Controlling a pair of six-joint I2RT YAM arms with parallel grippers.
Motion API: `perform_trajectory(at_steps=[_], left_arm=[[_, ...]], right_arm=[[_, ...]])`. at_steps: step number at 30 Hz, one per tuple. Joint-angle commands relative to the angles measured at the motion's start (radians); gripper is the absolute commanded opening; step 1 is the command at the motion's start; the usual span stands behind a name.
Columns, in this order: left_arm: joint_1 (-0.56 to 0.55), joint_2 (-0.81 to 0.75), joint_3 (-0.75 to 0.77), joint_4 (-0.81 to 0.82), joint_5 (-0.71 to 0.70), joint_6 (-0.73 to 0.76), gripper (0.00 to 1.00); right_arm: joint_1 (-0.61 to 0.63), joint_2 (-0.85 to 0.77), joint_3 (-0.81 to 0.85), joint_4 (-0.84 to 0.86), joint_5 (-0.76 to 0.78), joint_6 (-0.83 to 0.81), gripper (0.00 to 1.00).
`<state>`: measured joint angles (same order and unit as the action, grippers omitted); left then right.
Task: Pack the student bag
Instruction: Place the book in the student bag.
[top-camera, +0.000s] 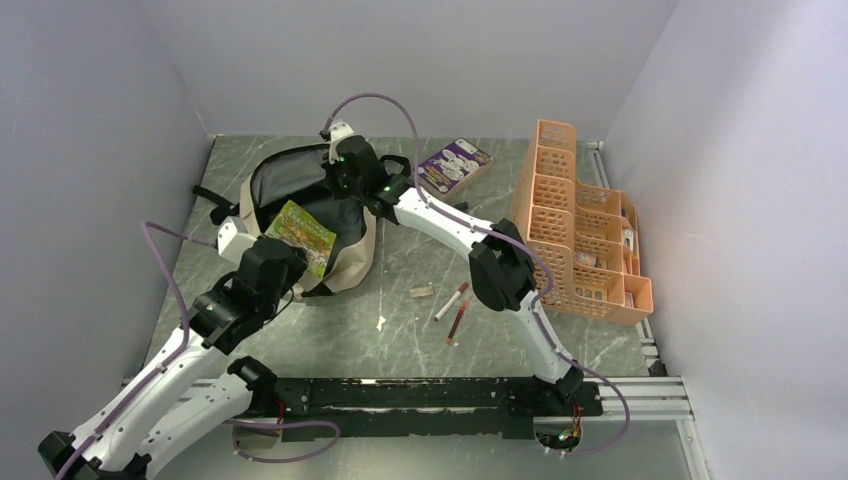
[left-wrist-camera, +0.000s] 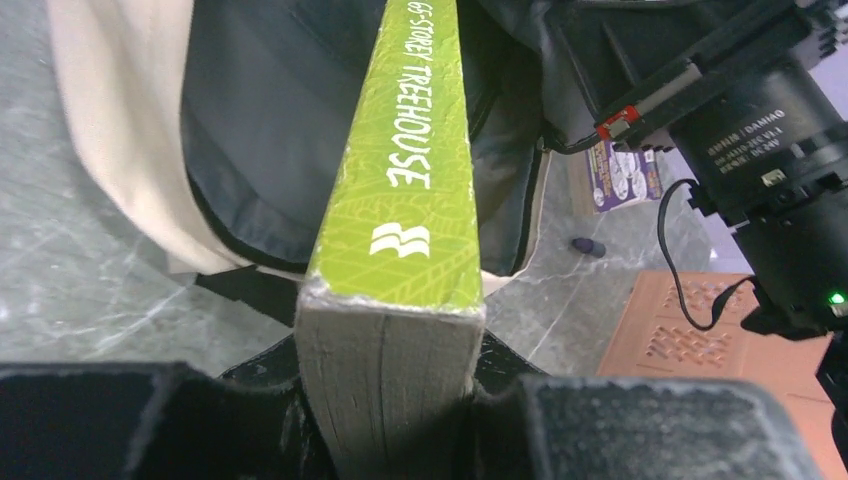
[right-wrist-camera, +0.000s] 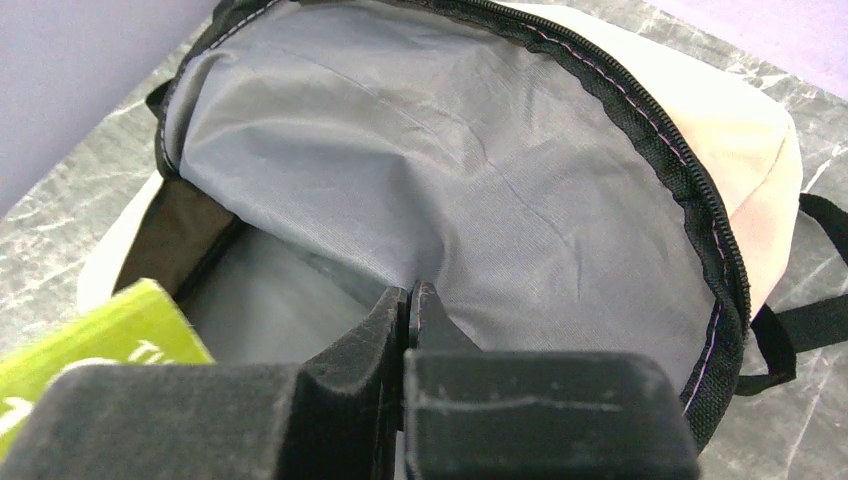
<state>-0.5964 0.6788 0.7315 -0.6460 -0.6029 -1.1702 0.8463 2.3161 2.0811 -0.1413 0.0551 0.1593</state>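
Observation:
The student bag (top-camera: 358, 262), beige with black zipper lines and grey lining, lies open at the back left of the table. My left gripper (top-camera: 283, 262) is shut on a green paperback book (top-camera: 303, 233), its far end poking into the bag's mouth. In the left wrist view the book's spine (left-wrist-camera: 415, 170) runs from my gripper (left-wrist-camera: 390, 400) toward the grey lining (left-wrist-camera: 260, 120). My right gripper (top-camera: 338, 165) is at the bag's far rim. In the right wrist view it (right-wrist-camera: 410, 300) is shut, pinching the grey lining (right-wrist-camera: 400, 150), with the book's corner (right-wrist-camera: 110, 335) at lower left.
An orange perforated organizer (top-camera: 575, 215) stands at the right. A purple box (top-camera: 453, 165) lies behind the right arm. Two pens (top-camera: 451, 300) (top-camera: 457, 322), a small eraser (top-camera: 421, 291) and a white scrap (top-camera: 381, 323) lie mid-table. The right arm's wrist (left-wrist-camera: 760, 140) is close beside the book.

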Motion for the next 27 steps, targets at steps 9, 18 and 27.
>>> perform_trajectory(at_steps=[9, 18, 27], left_arm=[[0.022, 0.006, -0.152, 0.377, -0.128, -0.329, 0.05], [0.207, 0.138, -0.302, 0.844, 0.028, -0.33, 0.05], [0.324, 0.44, -0.321, 1.345, 0.156, -0.263, 0.05]], right_arm=[[0.005, -0.127, -0.041, 0.13, -0.016, 0.128, 0.0], [0.011, -0.156, -0.099, 0.186, -0.05, 0.124, 0.0], [0.022, -0.162, -0.139, 0.204, -0.079, 0.112, 0.0]])
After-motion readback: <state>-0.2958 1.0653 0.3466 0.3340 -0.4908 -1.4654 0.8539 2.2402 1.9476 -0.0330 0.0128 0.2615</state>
